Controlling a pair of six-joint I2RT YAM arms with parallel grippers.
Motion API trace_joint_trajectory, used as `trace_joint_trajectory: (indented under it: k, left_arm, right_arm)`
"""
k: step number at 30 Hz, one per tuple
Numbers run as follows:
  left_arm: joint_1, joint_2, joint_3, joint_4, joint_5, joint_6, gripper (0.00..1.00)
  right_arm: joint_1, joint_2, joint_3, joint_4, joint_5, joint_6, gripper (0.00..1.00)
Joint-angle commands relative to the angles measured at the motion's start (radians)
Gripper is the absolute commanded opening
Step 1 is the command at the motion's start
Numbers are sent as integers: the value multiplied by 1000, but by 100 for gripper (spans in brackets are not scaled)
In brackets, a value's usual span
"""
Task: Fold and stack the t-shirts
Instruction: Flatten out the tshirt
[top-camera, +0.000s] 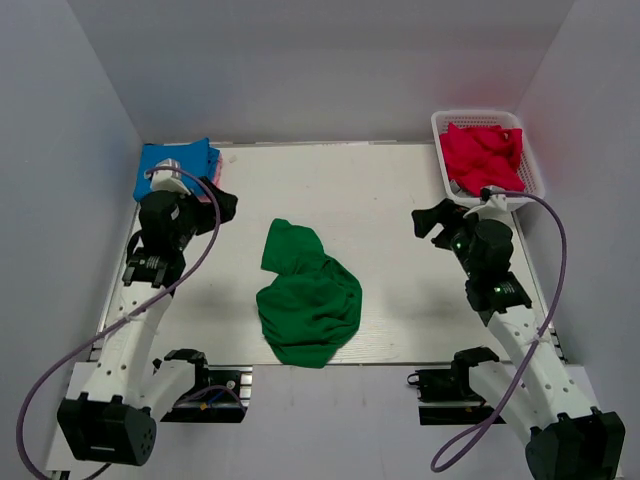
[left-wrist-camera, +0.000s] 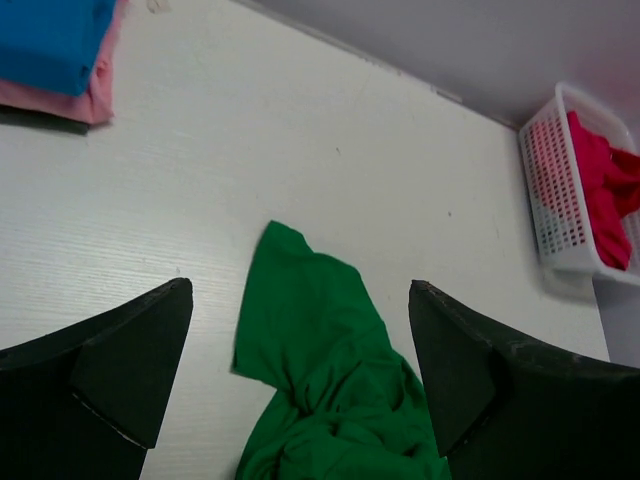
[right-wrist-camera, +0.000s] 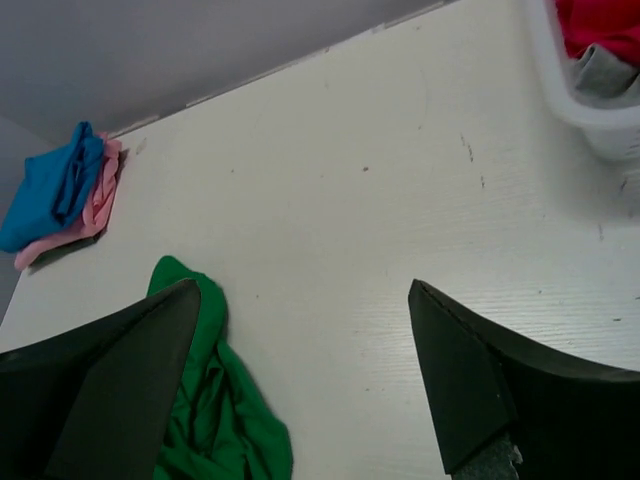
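A crumpled dark green t-shirt (top-camera: 305, 296) lies in a heap at the middle front of the table; it also shows in the left wrist view (left-wrist-camera: 330, 380) and the right wrist view (right-wrist-camera: 205, 420). A folded blue t-shirt (top-camera: 175, 165) lies on a folded pink one (left-wrist-camera: 95, 100) at the back left corner. A red t-shirt (top-camera: 482, 155) fills the white basket (top-camera: 532, 160). My left gripper (top-camera: 222, 200) is open and empty, held above the table near the folded stack. My right gripper (top-camera: 430, 222) is open and empty, held above the table left of the basket.
The white lattice basket stands at the back right corner, with a bit of grey cloth (right-wrist-camera: 600, 75) under the red shirt. White walls close the table (top-camera: 380, 190) at the back and both sides.
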Motion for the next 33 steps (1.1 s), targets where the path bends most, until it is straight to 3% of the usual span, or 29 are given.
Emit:
trace_joint_trajectory:
  k: [1,6,10,15,19,28,29,32,33]
  left_arm:
    - [-1,77,-3,-10,111,17,99]
    - [-21,322,89,-44,225,82,99]
    - [-55,502,142,-91,106,82,97]
    - [-118,773,294,-134,47,93,89]
    - [-175,948,418,-213,-60,93,84]
    - [-244,1122,500,-248,-132,82,74]
    - [-256,1132,500,-248,-142,82,70]
    - [-282,1185,511,-248,-162,96,44]
    - [-293,1195,511,-248,-162,96,27]
  right_arm:
    - [-4,16,34,-16,-91,48,90]
    - [6,91,68,-184,-135,-57,90]
    - [39,201,161,-345,-151,-151,90]
    - [136,309,167,-393,-163,-171,90]
    - [228,347,175,-432,-89,-171,90]
    - [383,442,161,-398,26,-112,90]
    - [392,445,160,-395,27,-104,90]
    - [432,485,166,-381,69,-82,90]
    - [441,505,164,-376,69,-81,90]
